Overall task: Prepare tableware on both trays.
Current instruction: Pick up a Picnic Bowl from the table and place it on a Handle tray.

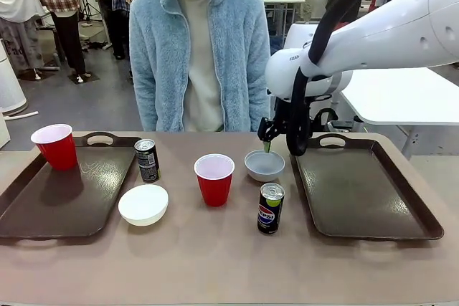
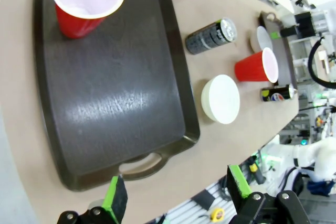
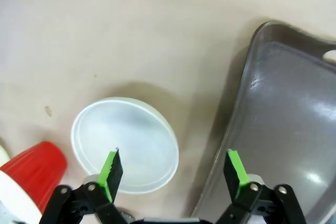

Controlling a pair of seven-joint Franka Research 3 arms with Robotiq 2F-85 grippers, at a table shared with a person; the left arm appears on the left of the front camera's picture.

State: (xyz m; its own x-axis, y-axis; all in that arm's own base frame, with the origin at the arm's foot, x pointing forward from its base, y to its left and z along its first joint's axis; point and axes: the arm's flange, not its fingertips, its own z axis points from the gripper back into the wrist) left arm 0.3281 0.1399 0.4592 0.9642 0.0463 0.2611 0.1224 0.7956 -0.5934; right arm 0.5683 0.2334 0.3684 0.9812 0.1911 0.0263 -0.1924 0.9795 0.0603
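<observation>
Right gripper: the right gripper [image 3: 172, 156] hangs low over the table [image 1: 215, 263], just above the grey-blue bowl [image 3: 125, 142]. Its jaws are spread wide and hold nothing.
Bowl and jaws: in the right wrist view, one green finger [image 3: 111, 171] is over the inside of the bowl. The other finger is over the rim of the right tray [image 3: 294, 119]. The side of the bowl next to that tray sits in the gap between them. It is hard to tell if a finger touches the bowl.
Left gripper: the left gripper [image 2: 173, 174] hangs high over the handle end of the left tray [image 2: 115, 93]. Its jaws are wide apart too, with nothing in them.
On the left tray: the corner red cup [image 1: 56, 145] stands upright in the far left corner.
Between the trays: the dark can [image 1: 147, 160] stands just beside the left tray. The white bowl [image 1: 143, 204] sits in front of that can. The middle red cup [image 1: 214, 178] stands near the middle of the table. The grey-blue bowl is just beside the right tray. The Pepsi can [image 1: 270, 208] stands in front of that bowl.
Writing: the Pepsi can says "pepsi" across a round red, white and blue mark. The print on the dark can is too small to read.
Count: two trays, two red cups, two bowls, two cans.
Person: a person [image 1: 190, 55] in a fluffy light blue jacket stands at the far side.
</observation>
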